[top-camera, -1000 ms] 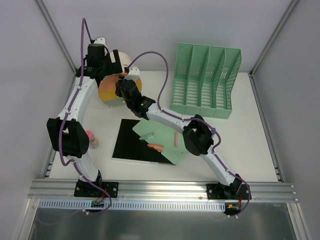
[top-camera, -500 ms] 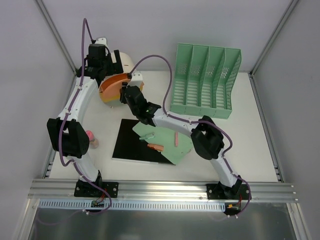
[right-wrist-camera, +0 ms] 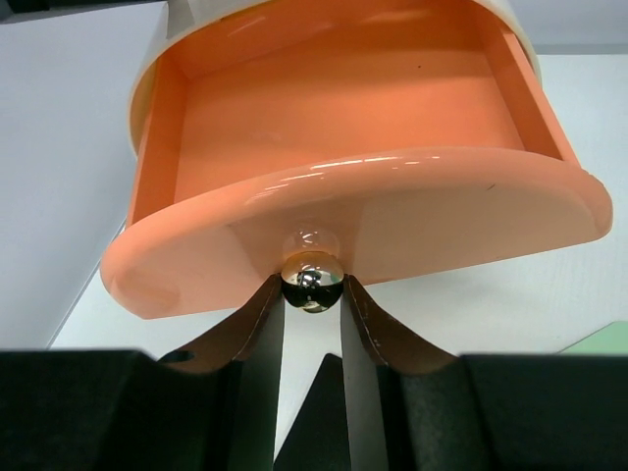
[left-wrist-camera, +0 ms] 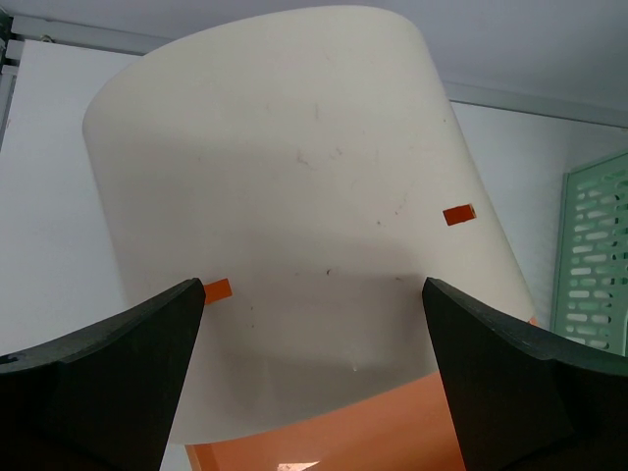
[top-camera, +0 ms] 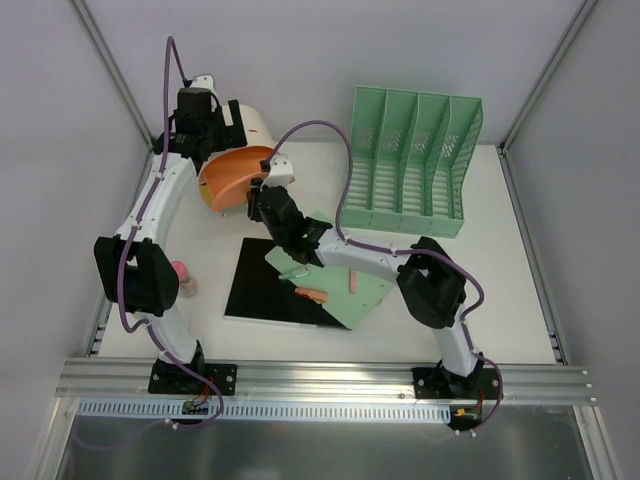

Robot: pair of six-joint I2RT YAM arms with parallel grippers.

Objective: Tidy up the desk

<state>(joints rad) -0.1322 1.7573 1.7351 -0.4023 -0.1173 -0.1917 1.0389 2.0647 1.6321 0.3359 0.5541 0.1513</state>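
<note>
**A:** Why does one small drawer unit need both of them?

**B:** My reading is that one steadies and the other pulls. The right gripper (right-wrist-camera: 314, 287) has its jaws pinched on the metal knob (right-wrist-camera: 313, 278) at the front of the orange drawer (right-wrist-camera: 353, 137). The drawer stands partly out of the cream housing (left-wrist-camera: 285, 177). The left gripper (left-wrist-camera: 312, 287) sits over the top of that housing with its jaws spread wide, both within its width. Whether they press on it I cannot tell.

**A:** So the left is a brace?

**B:** Likely, so the housing does not slide along when the knob is drawn. The drawer is open at the top, so I judge it is meant for the loose bits.

**A:** Which bits?

**B:** A small orange piece (top-camera: 311, 293) and a pink one (top-camera: 352, 279) lie on a green sheet (top-camera: 340, 305), which overlaps a black sheet (top-camera: 255, 285). The green file rack (top-camera: 410, 165) stands upright at the far side, right of centre. It is probably the place for the sheets.

**A:** And the table itself?

**B:** The table (top-camera: 500, 300) lies under all of it, flat and facing up. It fills the middle of the top view between grey walls (top-camera: 60, 250). Its long axis runs left to right, parallel to the aluminium rail (top-camera: 320, 375). That railed edge is the near one, on the robot's side. The drawer unit stands near the far left corner, with the drawer mouth toward the middle.
</note>
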